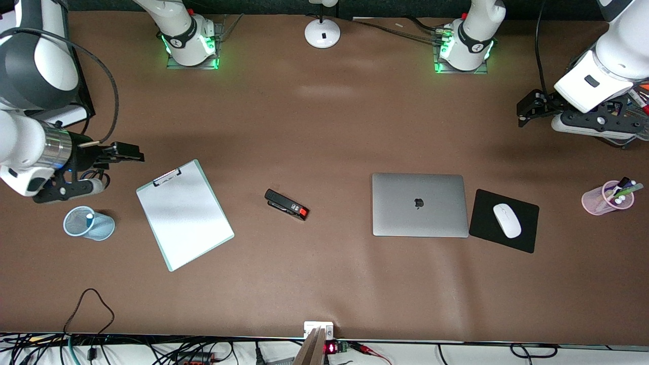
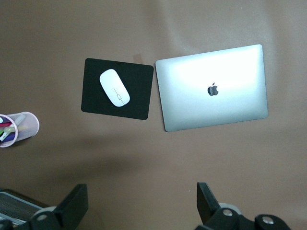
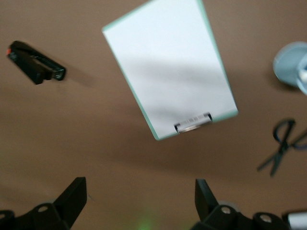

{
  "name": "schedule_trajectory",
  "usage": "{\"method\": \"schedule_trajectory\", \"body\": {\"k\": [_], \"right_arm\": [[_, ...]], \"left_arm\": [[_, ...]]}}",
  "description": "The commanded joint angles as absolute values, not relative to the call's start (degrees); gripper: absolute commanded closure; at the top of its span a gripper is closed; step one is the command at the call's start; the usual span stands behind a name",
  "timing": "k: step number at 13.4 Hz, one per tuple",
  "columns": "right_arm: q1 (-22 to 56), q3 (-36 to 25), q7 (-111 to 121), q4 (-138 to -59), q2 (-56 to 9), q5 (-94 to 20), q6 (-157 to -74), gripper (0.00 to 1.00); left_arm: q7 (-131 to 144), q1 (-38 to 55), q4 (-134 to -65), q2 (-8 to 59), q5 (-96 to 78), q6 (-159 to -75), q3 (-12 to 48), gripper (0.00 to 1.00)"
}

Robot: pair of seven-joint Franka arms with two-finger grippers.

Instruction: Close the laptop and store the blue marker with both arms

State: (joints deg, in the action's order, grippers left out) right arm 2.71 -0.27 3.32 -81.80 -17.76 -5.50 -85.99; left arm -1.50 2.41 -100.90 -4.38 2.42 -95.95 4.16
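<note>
Brown table (image 1: 324, 284) under even light, robot bases along its top edge. Left arm (image 1: 608, 66) raised over its own end of the table, left gripper (image 1: 523, 114) hanging with fingers spread wide, nothing between them. Right arm (image 1: 25, 142) moving over the other end, right gripper (image 1: 136, 154) likewise spread and holding nothing, above the bare table beside the clipboard's clip.

Laptop (image 1: 419, 205) lying shut and flat toward the left arm's end, lid logo up, just beside the black mouse pad (image 1: 527, 238) with its white mouse (image 1: 507, 220). White clipboard (image 1: 185, 215) toward the right arm's end. Blue mesh cup (image 1: 101, 228) near that end's edge, a whitish tip showing inside: possibly the blue marker, though impossible to say for sure. Pink cup (image 1: 590, 203) of pens by the left arm's edge. Black stapler (image 1: 286, 205) mid-table. Scissors (image 3: 283, 143) near the blue cup.

Probably the closing stretch, lid work done. Best handled by confirming the lid sits flush all round, checking the marker rests fully inside its cup, and keeping both grippers high and off the cups.
</note>
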Motion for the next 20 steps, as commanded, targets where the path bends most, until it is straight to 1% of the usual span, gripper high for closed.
{"method": "schedule_trajectory", "body": {"k": [1, 2, 4, 5, 6, 7, 9, 12, 13, 15, 16, 20], "right_arm": [[2.6, -0.1, -0.7, -83.9, -13.7, 1.1, -84.5, 0.0], [2.0, -0.2, -0.5, -83.8, -12.7, 2.8, -84.5, 0.0], [-2.7, -0.4, 1.4, -83.4, -11.9, 2.5, -85.3, 0.0], [-3.5, -0.4, 5.1, -83.4, -11.4, 2.8, -85.7, 0.0], [-3.5, -0.9, 7.3, -83.2, -11.0, 2.8, -86.8, 0.0], [-2.6, -3.2, 7.3, -83.1, -10.7, 2.3, -87.1, 0.0], [1.6, -6.8, 7.1, -83.6, -9.8, 1.8, -88.0, 0.0], [2.0, -6.7, 3.4, -84.5, -7.9, 1.5, -88.3, 0.0], [2.0, -6.6, 3.1, -85.9, -6.9, 1.4, -89.8, 0.0], [1.9, -6.6, 2.7, -91.5, -3.5, 1.4, -93.8, 0.0], [1.8, -6.6, 2.4, -93.0, -2.3, 1.2, -94.0, 0.0], [1.8, -6.6, 1.8, -92.8, -1.0, 1.0, -91.2, 0.0]], "left_arm": [[-2.6, 2.6, -99.9, -4.0, 1.8, -95.0, 4.0, 0.0], [-2.5, 2.6, -99.9, -4.0, 1.8, -95.0, 4.0, 0.0], [-2.5, 2.6, -99.9, -4.0, 1.8, -95.0, 4.0, 0.0], [-2.5, 2.6, -99.9, -4.0, 1.8, -95.0, 4.0, 0.0], [-2.5, 2.6, -99.9, -4.0, 1.8, -95.0, 3.9, 0.0], [-2.3, 2.6, -99.9, -4.0, 1.8, -95.0, 3.9, 0.0], [-2.2, 2.6, -99.9, -4.0, 1.7, -95.0, 4.0, 0.0], [-2.2, 2.4, -99.9, -3.8, 1.7, -94.9, 3.9, 0.0], [-2.2, 2.4, -99.9, -3.8, 1.7, -94.7, 3.9, 0.0], [-2.5, 2.0, -99.9, -3.8, 1.7, -94.6, 3.9, 0.0], [-2.6, 2.0, -99.9, -3.8, 1.7, -94.6, 3.9, 0.0], [-2.6, 2.0, -99.9, -3.8, 1.7, -94.6, 3.9, 0.0]]}}
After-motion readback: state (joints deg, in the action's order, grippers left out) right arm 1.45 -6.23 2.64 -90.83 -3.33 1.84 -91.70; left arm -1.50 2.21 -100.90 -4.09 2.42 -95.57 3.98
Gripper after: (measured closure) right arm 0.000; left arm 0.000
